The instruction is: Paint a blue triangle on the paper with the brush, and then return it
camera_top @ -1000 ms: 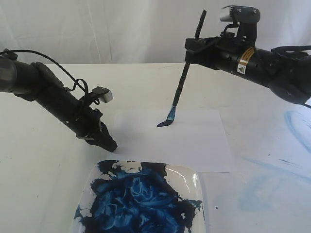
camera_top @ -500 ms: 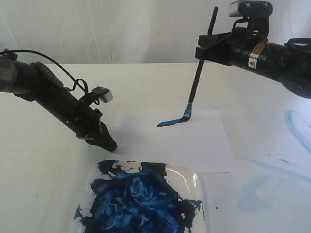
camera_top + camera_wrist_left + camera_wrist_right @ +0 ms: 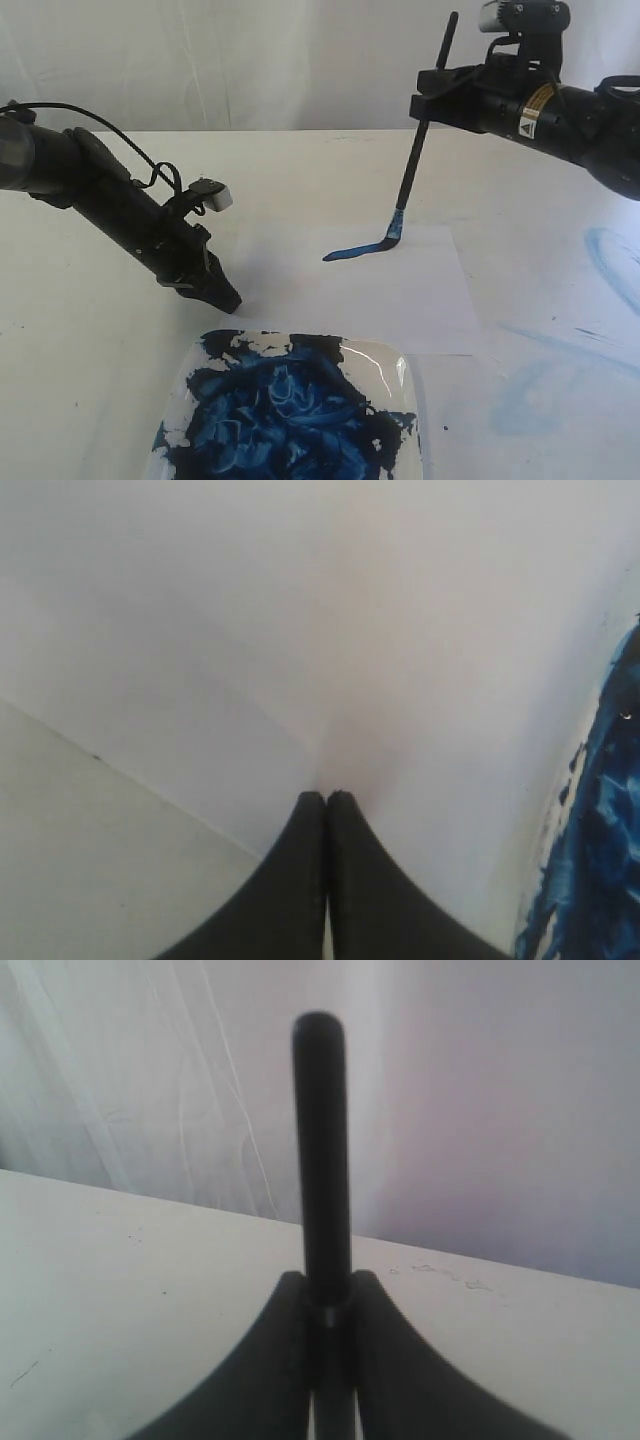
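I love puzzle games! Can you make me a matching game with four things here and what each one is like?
Things:
1. brush
2. left gripper
3. tray
4. paper

What it is like:
a. full of dark blue paint
b. shut, holding nothing
c. bears one short blue stroke
d. clamped in the right gripper

Pairs: 1-d, 2-b, 3-a, 4-c

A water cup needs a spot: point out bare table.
Bare table lies behind the paper, between both arms, and left of the paint tray. Crowded: the brush on the paper, the left hand at its corner, pale-blue smears on the right.
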`<state>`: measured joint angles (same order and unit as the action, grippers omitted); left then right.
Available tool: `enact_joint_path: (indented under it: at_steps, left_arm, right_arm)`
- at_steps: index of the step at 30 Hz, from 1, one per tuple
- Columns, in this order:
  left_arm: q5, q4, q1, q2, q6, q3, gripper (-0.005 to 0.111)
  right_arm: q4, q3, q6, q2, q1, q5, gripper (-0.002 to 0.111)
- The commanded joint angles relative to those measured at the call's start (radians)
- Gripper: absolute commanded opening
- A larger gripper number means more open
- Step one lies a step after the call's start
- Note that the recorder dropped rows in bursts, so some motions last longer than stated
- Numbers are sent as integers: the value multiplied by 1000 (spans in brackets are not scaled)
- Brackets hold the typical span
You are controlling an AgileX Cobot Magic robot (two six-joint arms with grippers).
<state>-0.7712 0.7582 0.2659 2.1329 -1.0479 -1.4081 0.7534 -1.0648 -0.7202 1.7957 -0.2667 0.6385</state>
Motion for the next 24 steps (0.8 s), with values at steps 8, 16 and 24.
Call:
enact_joint_path:
  at_steps: [8,16,24]
  left_arm:
    - [-13,-12,3,7,3,3,0]
    - [-5,-12,3,7,1,3,0]
    - [-4,-12,3,7,1,3,0]
  right_arm:
    - [5,-7,-32,-82,19,-29,0]
    - [157,2,-87,-200,19,-34,0]
    - [355,68,-291,-383,19,-3,0]
